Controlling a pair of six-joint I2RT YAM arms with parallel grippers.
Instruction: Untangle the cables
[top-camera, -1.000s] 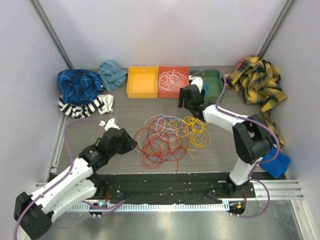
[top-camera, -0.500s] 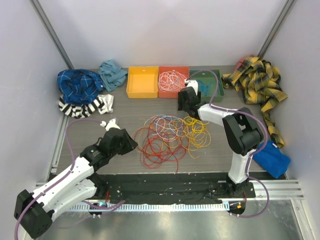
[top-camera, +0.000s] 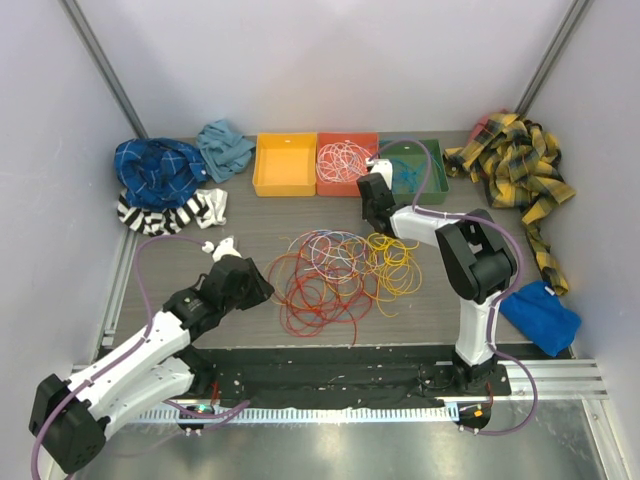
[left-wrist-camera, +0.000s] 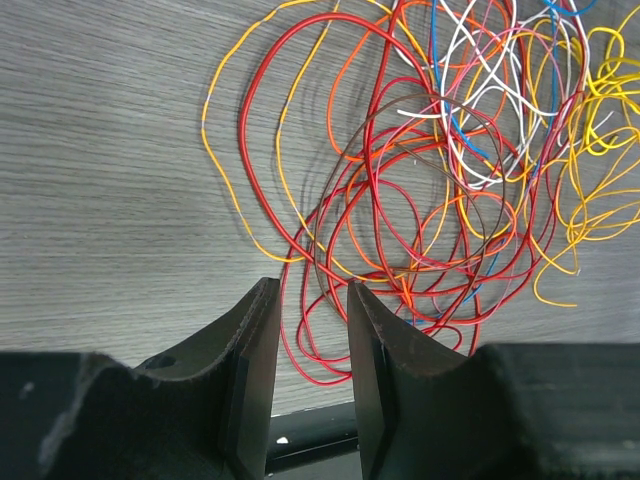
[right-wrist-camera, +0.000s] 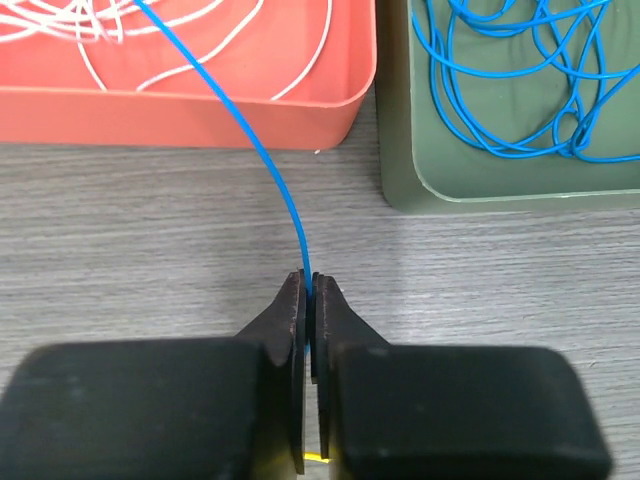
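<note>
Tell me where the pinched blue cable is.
In the right wrist view, the blue cable runs from the right gripper over the red bin, left of the green bin.

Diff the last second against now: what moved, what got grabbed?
Right gripper closed its fingers on a blue cable; its elbow swung inward as the hand came down. Left gripper, open, and the tangled pile stayed put.

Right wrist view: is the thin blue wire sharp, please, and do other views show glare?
Right wrist: thin blue wire sharp throughout. Left wrist: red wire loops sharp, soft shadows on grey wooden table. Top external: glare on metal front plate.
</note>
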